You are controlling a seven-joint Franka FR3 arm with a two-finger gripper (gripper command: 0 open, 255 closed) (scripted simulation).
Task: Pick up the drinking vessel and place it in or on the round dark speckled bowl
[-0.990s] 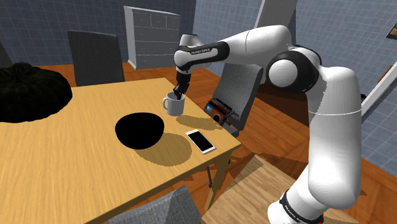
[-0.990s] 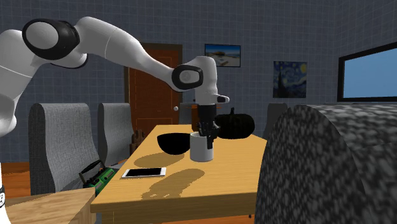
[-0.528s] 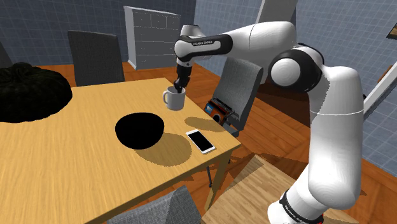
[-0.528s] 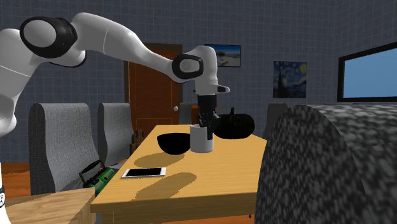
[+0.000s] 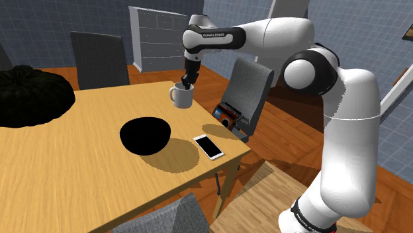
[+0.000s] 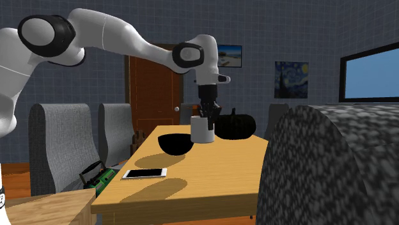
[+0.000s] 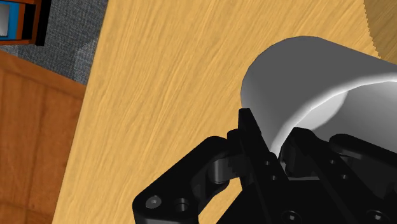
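End effector [image 5: 188, 83] pinches mug [image 5: 183, 98] rim, one fingertip hidden inside; mug now higher above worktop [image 5: 79, 152] than a moment ago.

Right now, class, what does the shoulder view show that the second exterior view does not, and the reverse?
Shoulder view's own: a white drawer cabinet against the far wall. Second exterior view's own: a brown door and two wall pictures. Shared: the end effector clasping the white mug by its rim, the black bowl, the white phone and the wooden table.
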